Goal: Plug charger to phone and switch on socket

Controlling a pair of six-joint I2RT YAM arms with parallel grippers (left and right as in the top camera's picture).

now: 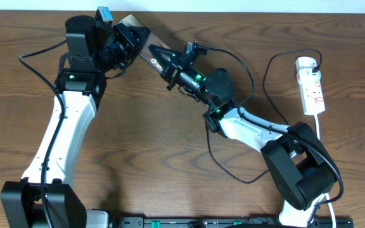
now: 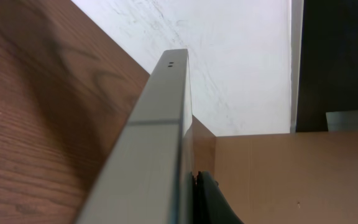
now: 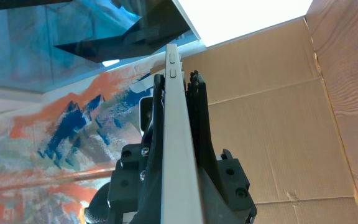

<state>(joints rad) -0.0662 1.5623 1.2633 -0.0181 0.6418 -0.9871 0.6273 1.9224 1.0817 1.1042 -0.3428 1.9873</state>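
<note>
One phone (image 1: 142,38) is held near the far edge of the table (image 1: 157,145), gripped by two claws: the left claw (image 1: 127,45) is closed on one end, the right claw (image 1: 165,58) on the other. One socket strip (image 1: 311,87) is seen at the right, with one charger (image 1: 318,63) plugged in.

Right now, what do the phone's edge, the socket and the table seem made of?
The phone shows a matte grey edge, likely metal, smooth with a thin seam across it; painted plastic is possible. The socket looks like white moulded plastic, rounded at the end. The table shows brown wood grain; solid or laminate, unclear.
</note>
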